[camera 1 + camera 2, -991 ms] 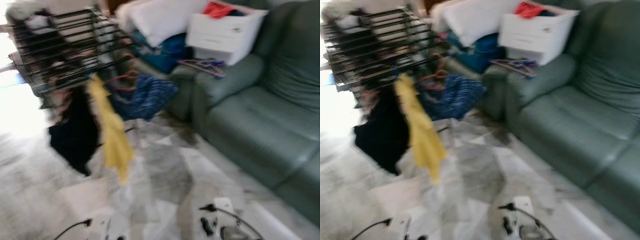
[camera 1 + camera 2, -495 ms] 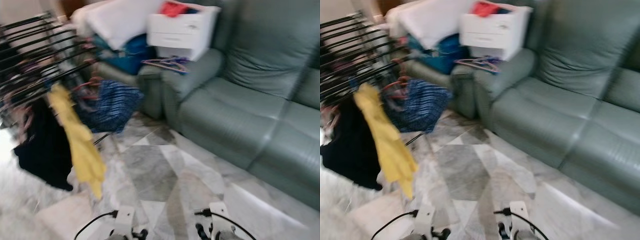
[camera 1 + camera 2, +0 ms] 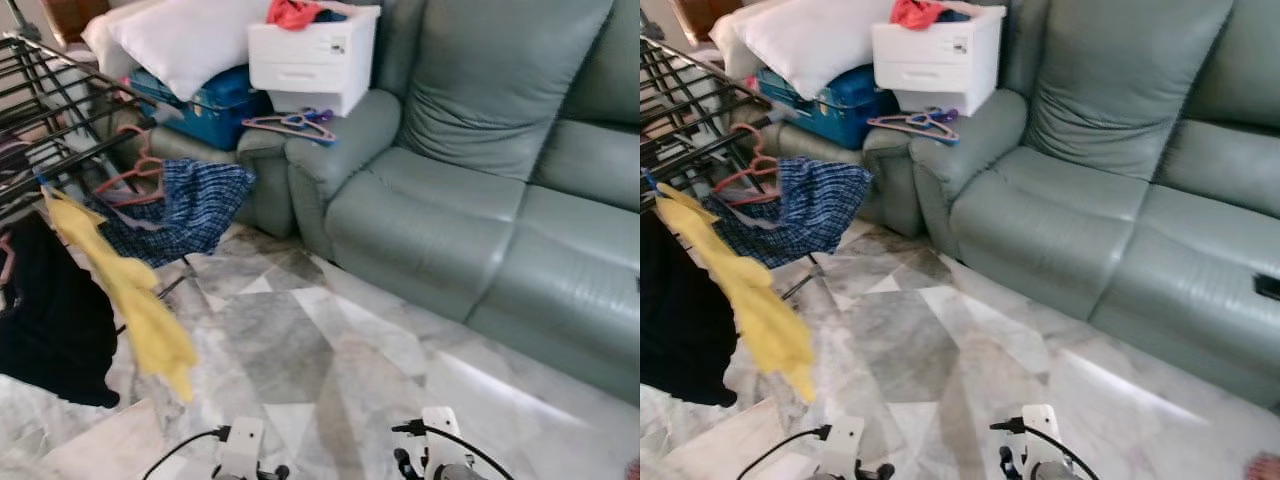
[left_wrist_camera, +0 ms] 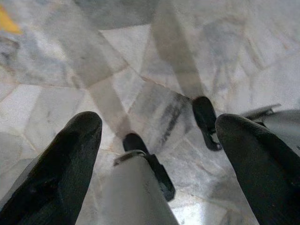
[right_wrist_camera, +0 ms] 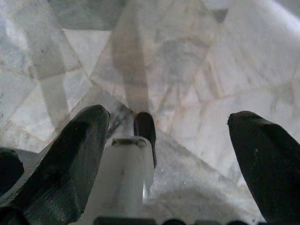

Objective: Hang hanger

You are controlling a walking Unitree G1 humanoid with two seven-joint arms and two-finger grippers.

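Observation:
Several pink and purple hangers (image 3: 290, 122) lie in a bunch on the green sofa's armrest (image 3: 330, 140). One pink hanger (image 3: 130, 175) hangs on the black drying rack (image 3: 50, 110) at the left and carries a blue plaid garment (image 3: 180, 205). Both arms hang low over the marble floor, their wrists at the bottom edge of the eye views. The left gripper (image 4: 159, 124) is open above bare tiles, with nothing between its fingers. The right gripper (image 5: 169, 117) is open too, also over the floor.
A yellow cloth (image 3: 130, 290) and a black garment (image 3: 50, 320) droop from the rack. A white drawer box (image 3: 312, 55) with red clothes, a white pillow (image 3: 180, 40) and a blue case (image 3: 215, 105) are piled behind the armrest. The sofa (image 3: 480, 200) spans the right.
The camera has swung to the right and the blur is gone: the rack now sits at the left edge and more of the sofa shows. Both arms hang as before.

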